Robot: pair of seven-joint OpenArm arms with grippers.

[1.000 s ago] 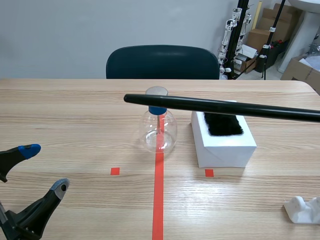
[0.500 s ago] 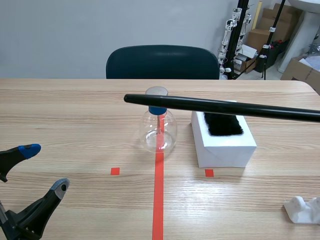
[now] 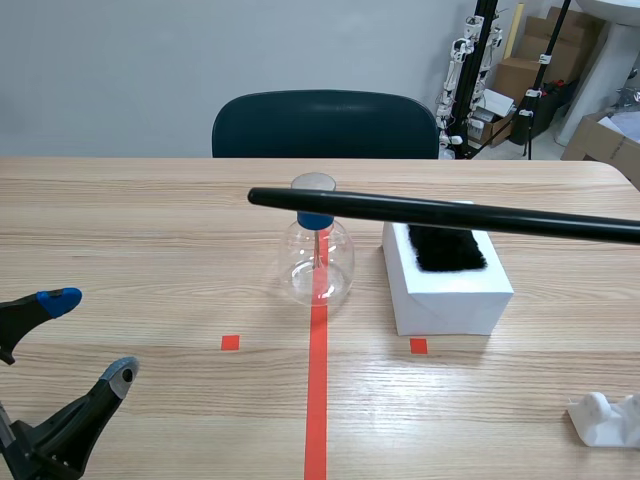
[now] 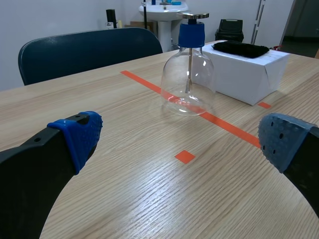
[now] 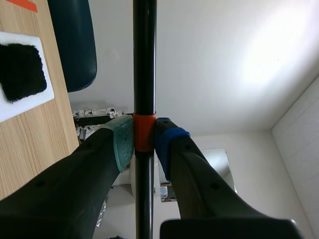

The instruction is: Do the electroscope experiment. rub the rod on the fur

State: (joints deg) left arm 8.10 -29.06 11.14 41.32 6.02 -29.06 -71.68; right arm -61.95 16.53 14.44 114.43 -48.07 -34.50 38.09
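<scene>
My right claw (image 5: pixel 144 142): clamped tight on the rod (image 3: pixel 440 212), green pad on one side, blue pad on the other, both pressed on the rod's orange-red band.
Rod: long and black, running straight out ahead of my right claw. In the scene view it comes in from the right edge, held level above the table (image 3: pixel 150 230).
My left claw (image 3: pixel 90 335): spread wide, nothing in it, hanging low over the near left part of the table. The blue-padded finger is the farther one, the grey-padded one the nearer.
White lump (image 3: pixel 605 418): lying on the near right of the table, well apart from both claws.
Flask (image 3: pixel 318 262): clear glass, upright on the red tape line, blue cap (image 3: pixel 315 219) and round metal disc (image 3: pixel 313 183) on top. It stands ahead of my left claw, well apart from it.
Rod tip: it crosses in front of the flask's cap and ends just past it. I cannot tell whether it touches.
Box (image 3: pixel 450 295): white, just beside the flask on its right.
Fur (image 3: pixel 447 250): a black patch lying flat on top of the box. The rod passes over it, and no contact shows.
Chair (image 3: pixel 325 125): dark, at the table's far edge.
</scene>
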